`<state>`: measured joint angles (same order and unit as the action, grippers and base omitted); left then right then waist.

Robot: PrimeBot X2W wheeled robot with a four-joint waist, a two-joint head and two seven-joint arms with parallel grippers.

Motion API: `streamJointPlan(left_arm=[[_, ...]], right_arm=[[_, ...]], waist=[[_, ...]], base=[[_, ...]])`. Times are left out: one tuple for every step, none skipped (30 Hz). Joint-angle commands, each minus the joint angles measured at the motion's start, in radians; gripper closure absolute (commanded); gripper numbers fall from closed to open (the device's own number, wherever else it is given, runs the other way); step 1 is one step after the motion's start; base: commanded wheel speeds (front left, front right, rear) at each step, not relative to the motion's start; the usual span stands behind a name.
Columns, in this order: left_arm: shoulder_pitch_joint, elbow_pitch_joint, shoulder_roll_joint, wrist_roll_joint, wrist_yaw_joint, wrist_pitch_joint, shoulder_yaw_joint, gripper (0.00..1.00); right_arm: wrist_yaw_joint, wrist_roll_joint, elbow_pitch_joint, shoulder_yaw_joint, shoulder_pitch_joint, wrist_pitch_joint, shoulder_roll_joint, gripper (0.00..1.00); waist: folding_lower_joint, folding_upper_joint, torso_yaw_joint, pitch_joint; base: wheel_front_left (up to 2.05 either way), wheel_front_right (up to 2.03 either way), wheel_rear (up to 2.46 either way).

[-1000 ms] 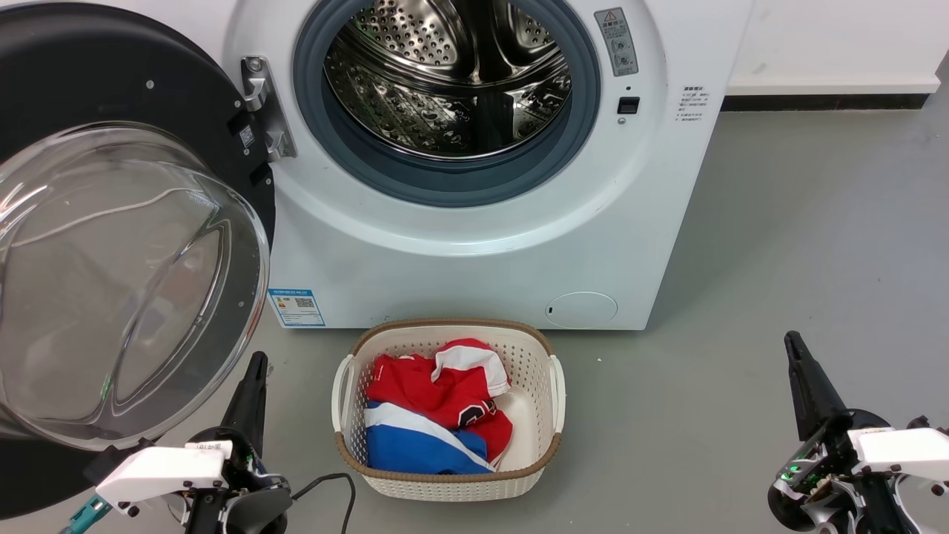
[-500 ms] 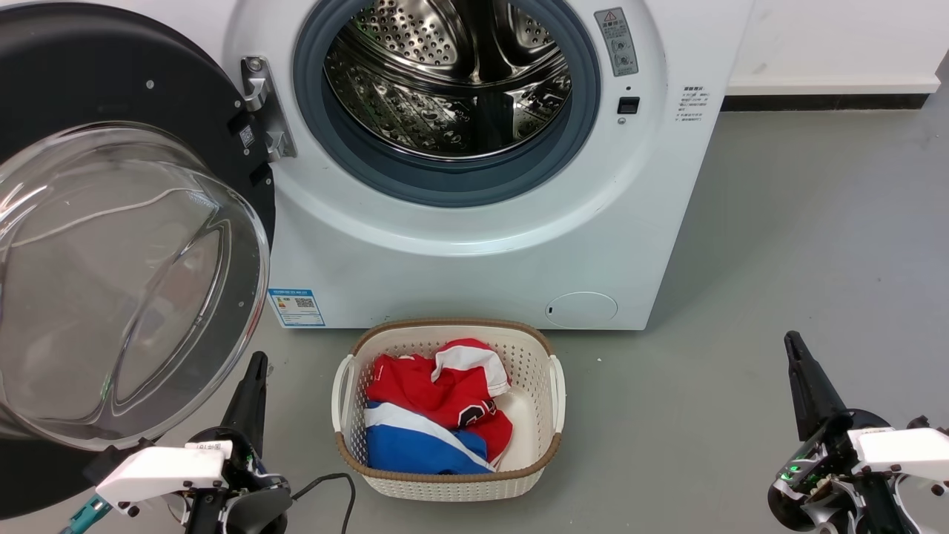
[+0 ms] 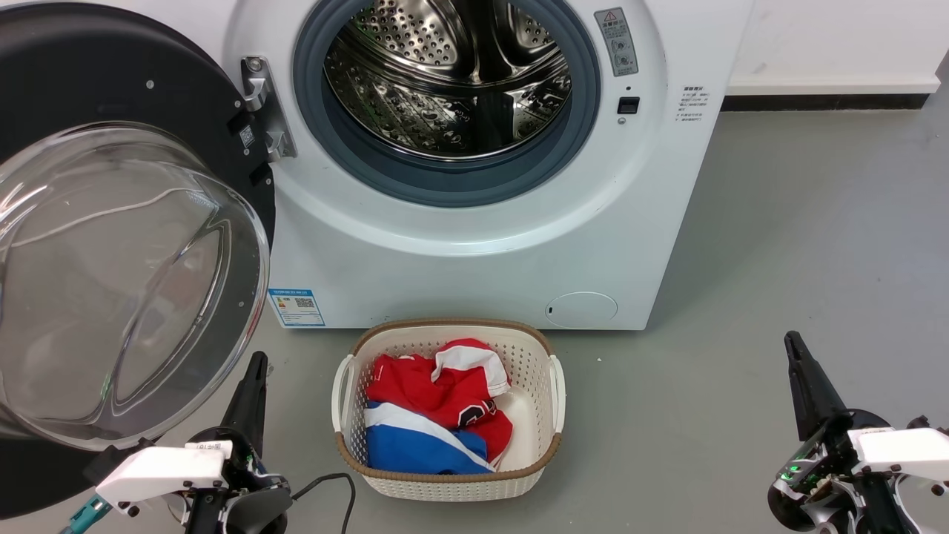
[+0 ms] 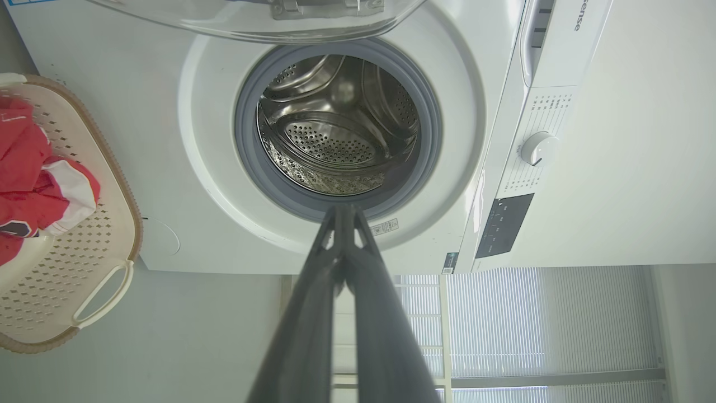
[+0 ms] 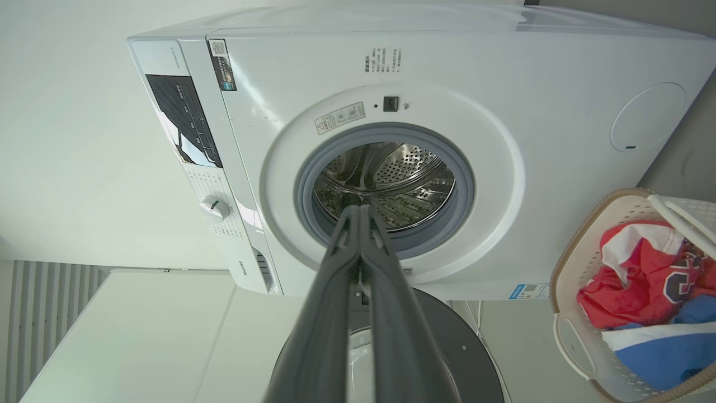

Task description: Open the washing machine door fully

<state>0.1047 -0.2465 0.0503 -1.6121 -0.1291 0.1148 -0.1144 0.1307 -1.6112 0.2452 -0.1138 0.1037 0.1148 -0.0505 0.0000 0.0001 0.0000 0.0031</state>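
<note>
On grey floor [image 3: 778, 222] before the white washer [image 3: 482, 267]: cream basket [image 3: 445, 483] of crumpled red, white and blue clothes [image 3: 430, 415]. Swung wide, left of the drum [image 3: 445, 81]: washing machine door [image 3: 118, 267]. Jaws together on left gripper [image 3: 257, 360] and right gripper [image 3: 792, 341].

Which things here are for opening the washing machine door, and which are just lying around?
For the job: washing machine door, standing wide open; left gripper and right gripper, both shut, holding nothing.
Just lying about: basket; red and blue clothes in it.
</note>
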Motion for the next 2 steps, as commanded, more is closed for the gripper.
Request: streamJointPlan(left_arm=[[0.007,0.004,-0.002,-0.001,-0.004,0.003,-0.003,1.0],[0.007,0.004,-0.002,-0.001,-0.004,0.003,-0.003,1.0]], right_arm=[[0.0,-0.004,0.001,-0.001,0.01,0.0,0.001,1.0],[0.0,-0.004,0.001,-0.001,0.01,0.0,0.001,1.0]], waist=[[0.0,-0.0001,0.0,0.0],[0.0,-0.0001,0.0,0.0]], base=[[0.0,0.0,0.0],[0.0,0.0,0.0]])
